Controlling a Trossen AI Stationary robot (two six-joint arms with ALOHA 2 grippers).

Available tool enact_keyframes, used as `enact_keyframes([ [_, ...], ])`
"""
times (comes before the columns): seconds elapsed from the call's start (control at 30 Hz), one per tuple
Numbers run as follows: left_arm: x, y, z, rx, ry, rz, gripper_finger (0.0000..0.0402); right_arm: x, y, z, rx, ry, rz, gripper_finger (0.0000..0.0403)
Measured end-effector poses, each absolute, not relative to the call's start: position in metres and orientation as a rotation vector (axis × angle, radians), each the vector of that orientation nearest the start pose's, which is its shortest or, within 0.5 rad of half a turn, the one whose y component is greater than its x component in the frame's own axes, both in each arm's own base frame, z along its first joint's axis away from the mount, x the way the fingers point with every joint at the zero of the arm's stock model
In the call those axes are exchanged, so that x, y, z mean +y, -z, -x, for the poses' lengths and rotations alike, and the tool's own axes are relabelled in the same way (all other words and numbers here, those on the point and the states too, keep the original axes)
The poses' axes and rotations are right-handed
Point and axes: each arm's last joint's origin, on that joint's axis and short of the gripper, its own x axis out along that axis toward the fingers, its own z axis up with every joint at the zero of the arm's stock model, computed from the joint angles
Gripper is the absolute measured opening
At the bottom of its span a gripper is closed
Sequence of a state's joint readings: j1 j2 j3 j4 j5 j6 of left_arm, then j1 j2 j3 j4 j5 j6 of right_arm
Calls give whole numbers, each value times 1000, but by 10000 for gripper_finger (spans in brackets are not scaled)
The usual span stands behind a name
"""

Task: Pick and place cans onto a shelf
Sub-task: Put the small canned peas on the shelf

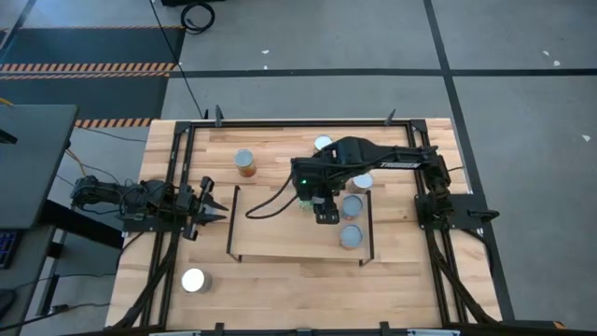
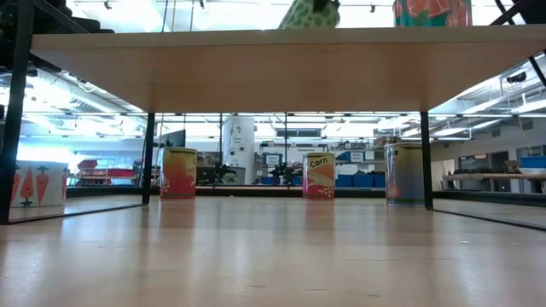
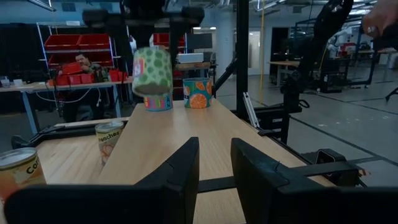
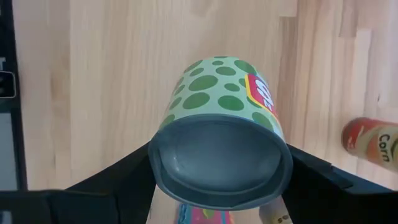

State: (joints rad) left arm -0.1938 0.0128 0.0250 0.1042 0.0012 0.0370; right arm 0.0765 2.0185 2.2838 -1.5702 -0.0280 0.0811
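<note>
The table [image 1: 280,280] fills the middle of the high view, and the shelf [image 1: 280,245] sits at its centre, a light board with a black frame at each short end. The right arm reaches in from the right of that view over the shelf's right half; the right gripper [image 1: 324,209] is clamped on the green can [image 4: 219,134], fingers [image 4: 118,177] pressed on either side of it. In the right wrist view that can's grey lid faces the camera and its spotted side runs away toward the wood below, so its long axis points down at the board, a little tilted. In the left wrist view it hangs in the upper middle, above the shelf top. The left gripper [image 1: 211,207] waits at the left of the high view, just off the shelf's left end, fingers parted around nothing. On the shelf's right end stand two cans upright, one [image 1: 352,235] near the lower edge and another [image 1: 353,205] just above it in the frame. Off the shelf, an orange can [image 1: 245,162] stands above its left part, a pale-lidded can [image 1: 194,280] sits at lower left of the table, and two more [image 1: 323,145] show beside the right arm. In the low view a corn can [image 2: 319,176] stands upright beyond the board, seen through the gap under it, in the middle.
</note>
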Motion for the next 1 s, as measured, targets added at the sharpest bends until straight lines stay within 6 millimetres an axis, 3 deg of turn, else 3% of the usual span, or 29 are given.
enact_keyframes([
  [0.3,-19,-181,-94,-121,193,-25,98,30,-341,-384,1424,-4,-92,289],
  [0.53,-19,-181,-94,-121,192,-26,98,30,-338,-383,1437,7,-100,289],
  [0.77,-19,-181,-94,-122,193,-25,98,24,-338,-384,1437,7,-111,322],
  [1.0,-19,-181,-94,-122,192,-25,98,23,-338,-384,1439,-35,-117,326],
])
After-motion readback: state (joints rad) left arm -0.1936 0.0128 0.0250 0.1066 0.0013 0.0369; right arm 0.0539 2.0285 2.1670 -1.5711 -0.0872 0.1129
